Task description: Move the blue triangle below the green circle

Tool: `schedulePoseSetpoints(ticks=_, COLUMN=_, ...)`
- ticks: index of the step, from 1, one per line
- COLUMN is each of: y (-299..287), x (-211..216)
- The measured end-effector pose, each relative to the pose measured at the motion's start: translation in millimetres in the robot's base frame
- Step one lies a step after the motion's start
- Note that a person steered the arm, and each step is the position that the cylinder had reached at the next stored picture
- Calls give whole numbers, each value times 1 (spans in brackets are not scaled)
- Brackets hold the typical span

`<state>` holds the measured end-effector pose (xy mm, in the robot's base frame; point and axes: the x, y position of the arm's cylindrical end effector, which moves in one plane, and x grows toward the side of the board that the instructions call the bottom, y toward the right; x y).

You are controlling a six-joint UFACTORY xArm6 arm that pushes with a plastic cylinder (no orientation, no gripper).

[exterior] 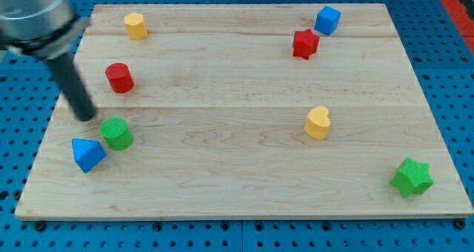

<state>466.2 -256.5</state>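
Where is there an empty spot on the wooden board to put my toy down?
The big bare patch is the middle of the wooden board, between the red cylinder block and the yellow heart block. It is crowded at the view's left: my tip, the green circle block and the blue triangle block sit close together.

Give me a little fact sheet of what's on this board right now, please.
surface: wooden board
my tip: just up-left of the green circle
blue triangle: down-left of the green circle, close beside it
red cylinder: left side
yellow block: top left
red star: beside blue cube, top right
yellow heart
green star: bottom right
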Motion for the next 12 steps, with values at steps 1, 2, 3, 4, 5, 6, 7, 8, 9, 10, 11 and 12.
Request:
schedulePoseSetpoints(ticks=1, y=-21, x=27)
schedulePoseSetpoints(ticks=2, y=37, x=45)
schedulePoseSetpoints(ticks=3, y=56, x=62)
schedulePoseSetpoints(ticks=4, y=46, x=86)
schedulePoseSetpoints(ticks=5, y=33, x=100)
schedulePoseSetpoints(ticks=6, y=-3, x=98)
schedulePoseSetpoints(ticks=7, y=-11, x=131)
schedulePoseSetpoints(ticks=8, y=2, x=142)
schedulePoseSetpoints(ticks=9, y=55, x=108)
schedulePoseSetpoints(ticks=10, y=126, x=90)
schedulePoseSetpoints(ticks=11, y=70, x=90)
schedulePoseSetpoints(ticks=12, y=50, x=117)
